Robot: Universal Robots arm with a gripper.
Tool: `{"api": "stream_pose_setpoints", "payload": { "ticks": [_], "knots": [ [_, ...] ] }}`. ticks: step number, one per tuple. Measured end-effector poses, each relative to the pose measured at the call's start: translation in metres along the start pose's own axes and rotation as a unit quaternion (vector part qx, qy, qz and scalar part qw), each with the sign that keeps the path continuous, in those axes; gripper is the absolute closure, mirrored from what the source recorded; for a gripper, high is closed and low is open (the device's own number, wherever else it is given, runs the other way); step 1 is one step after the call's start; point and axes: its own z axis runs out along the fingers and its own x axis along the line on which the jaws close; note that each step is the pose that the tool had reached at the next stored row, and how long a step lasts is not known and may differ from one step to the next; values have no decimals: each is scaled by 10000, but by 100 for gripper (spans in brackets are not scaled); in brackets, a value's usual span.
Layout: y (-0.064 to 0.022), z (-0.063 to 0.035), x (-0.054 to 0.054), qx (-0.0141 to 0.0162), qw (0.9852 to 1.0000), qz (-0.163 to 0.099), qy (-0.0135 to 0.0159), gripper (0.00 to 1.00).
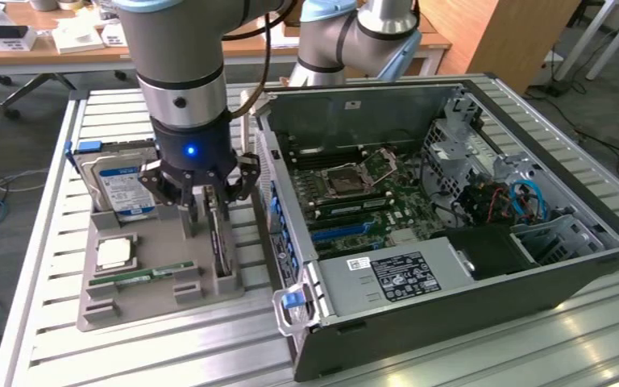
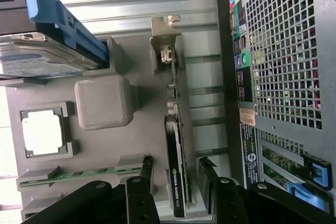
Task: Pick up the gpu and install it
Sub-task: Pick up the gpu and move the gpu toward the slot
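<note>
On the slatted table [image 1: 32,339], the spread hand [image 1: 209,211] straddles the upright gpu [image 2: 176,182], fingers [image 2: 147,167] clear in wrist view.

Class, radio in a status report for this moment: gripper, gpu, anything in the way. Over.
Gripper open, straddling the gpu. Card on edge in the grey holder, not gripped. RAM stick lies close by one finger.

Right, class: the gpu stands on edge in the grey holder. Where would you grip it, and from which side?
Pinch the gpu across its two flat faces at the upper long edge, coming straight down from above. It stands upright in slots of the grey holder, so only the top edge is free, and the card is thin. The open gripper straddles it this way.
</note>
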Motion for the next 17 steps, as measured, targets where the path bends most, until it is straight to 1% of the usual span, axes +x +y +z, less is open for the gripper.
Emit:
{"api": "stream_pose_setpoints", "payload": {
  "ticks": [7,17],
  "knots": [
    [4,20,-34,-2,10000,1,-2,53],
    [-2,188,-41,-1,10000,0,0,53]
  ]
}}
